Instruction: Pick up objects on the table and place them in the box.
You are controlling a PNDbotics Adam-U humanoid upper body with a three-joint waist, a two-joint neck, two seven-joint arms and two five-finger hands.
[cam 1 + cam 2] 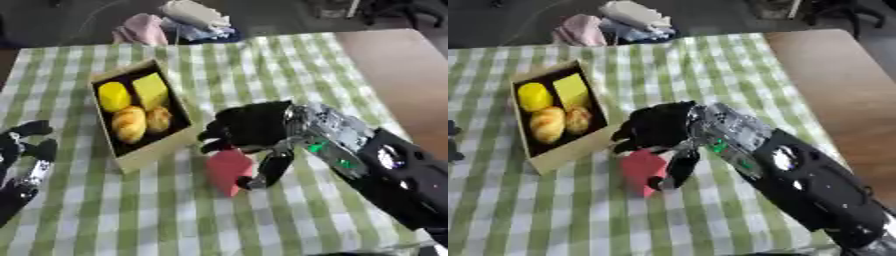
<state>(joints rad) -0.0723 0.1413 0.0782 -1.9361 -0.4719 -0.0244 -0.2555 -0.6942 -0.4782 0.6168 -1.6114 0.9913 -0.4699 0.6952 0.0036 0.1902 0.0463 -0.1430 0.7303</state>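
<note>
Table (pixel 289 65) covered with green-and-white checked cloth; bare brown wooden tabletop strip (pixel 402 75) shows right of the cloth. Dark floor behind the table's far edge, with a heap of pink, white and blue fabric (pixel 179 25) on it. Open shallow cardboard box (pixel 149 152) with dark inside sits on the cloth, askew. Inside the box: round yellow piece (pixel 114 96) and yellow block (pixel 150 90) at the far end, two golden-brown bread-like pieces (pixel 129 124) (pixel 158 119) at the near end. Red blocky object (pixel 227 170) stands on the cloth just beside the box's near right corner, outside the box. Right hand (pixel 249 127), black, reaches in from the right over the red object, fingers curled above it, thumb down along its right side, gripping it. Left hand (pixel 26 150) at the lower left edge, left of the box, fingers relaxed, holding nothing.
</note>
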